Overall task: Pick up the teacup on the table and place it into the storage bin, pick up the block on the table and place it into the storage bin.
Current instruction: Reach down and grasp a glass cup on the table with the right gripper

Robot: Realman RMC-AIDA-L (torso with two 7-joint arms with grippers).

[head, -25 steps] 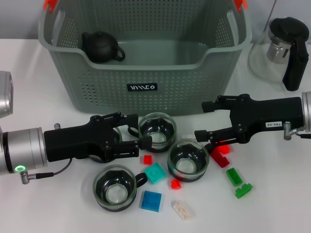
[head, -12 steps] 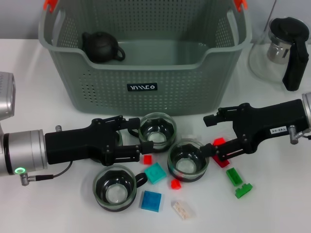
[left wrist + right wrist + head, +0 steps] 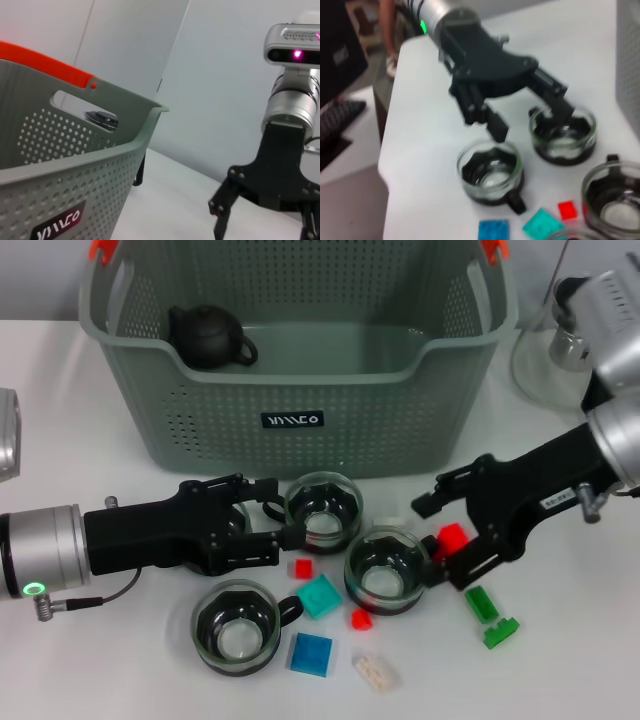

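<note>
The grey-green storage bin (image 3: 200, 390) stands at the back; its rim also fills the left wrist view (image 3: 75, 165). Four glass teacups sit in front of it: one by the bin (image 3: 322, 508), one in the middle (image 3: 388, 568), one under my left gripper, one nearest me (image 3: 236, 625). My left gripper (image 3: 280, 513) is held above the table, open, its fingers on either side of the back teacup's handle; the right wrist view shows that left gripper (image 3: 525, 112) beside that teacup (image 3: 563, 135). My right gripper (image 3: 440, 540) is tilted and raised, open over a red block (image 3: 453, 537).
A black teapot (image 3: 208, 337) sits inside the bin. Loose blocks lie in front: small red (image 3: 303, 567), teal (image 3: 320, 595), blue (image 3: 311, 653), white (image 3: 377, 672), green (image 3: 481, 602). A glass pot (image 3: 545, 360) stands at the back right.
My right arm has shifted slightly and tilted, leaving the red block on the table under its fingers. The left gripper has edged slightly back and stays at the teacup handle.
</note>
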